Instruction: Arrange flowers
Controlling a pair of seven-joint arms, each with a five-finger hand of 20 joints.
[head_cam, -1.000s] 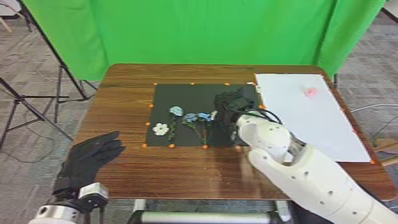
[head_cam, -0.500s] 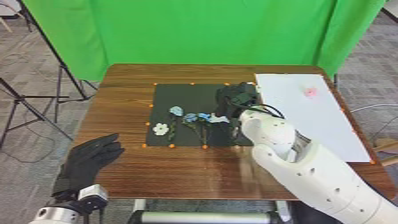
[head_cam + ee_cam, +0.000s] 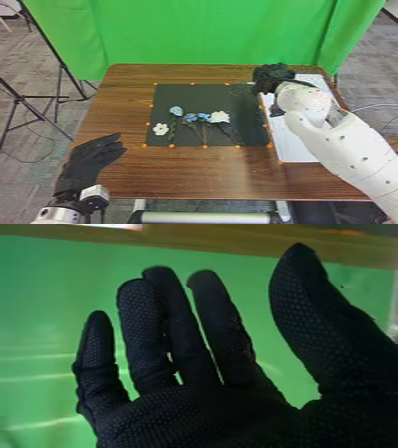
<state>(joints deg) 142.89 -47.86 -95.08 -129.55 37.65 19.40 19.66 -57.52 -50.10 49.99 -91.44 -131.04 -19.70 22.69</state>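
In the head view the right hand (image 3: 274, 79) is over the far left corner of the white sheet (image 3: 291, 147). The right wrist view shows that hand (image 3: 195, 411) open, fingers straight and thumb apart, holding nothing. On the black mat (image 3: 191, 93) lie a small white flower (image 3: 161, 129), a light blue flower (image 3: 176, 110), two small blue blooms (image 3: 190, 118) close together, and a fuller white flower (image 3: 219, 117) with its stem slanting toward the near edge. The left hand (image 3: 87, 157) is open and relaxed beside the table's near left edge.
The brown wooden table (image 3: 195, 170) extends around the mat and sheet. Small orange markers line their edges. A green curtain (image 3: 213, 32) hangs behind the table, and black stand legs (image 3: 60, 75) are at the left.
The right hand has left the mat and moved right and farther back over the sheet, uncovering the fuller white flower and its stem. It now covers where a pink flower showed. The left hand stays put.
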